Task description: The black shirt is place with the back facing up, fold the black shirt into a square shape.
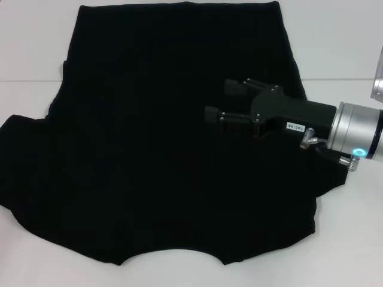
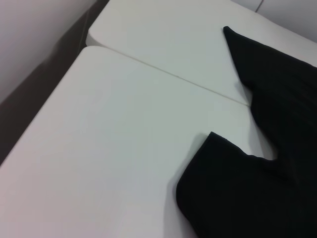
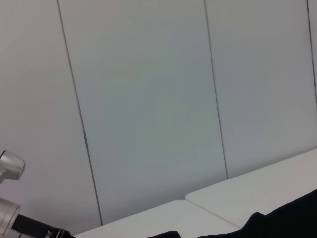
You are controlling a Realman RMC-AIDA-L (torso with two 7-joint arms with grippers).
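I see the black shirt (image 1: 167, 149) as plain black with no pattern showing, on a white desk (image 1: 341, 42). My right gripper (image 1: 220, 101) is black, its wrist silver with a blue-lit ring.

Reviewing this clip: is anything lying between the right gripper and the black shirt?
No. In the head view the right gripper, fingers apart, reaches in over the black shirt with no other object between them. Whether it touches the fabric cannot be told.

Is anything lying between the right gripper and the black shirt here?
Nothing visible. The right gripper hangs with open fingers over the large plain black fabric shirt, spread flat on the white table.
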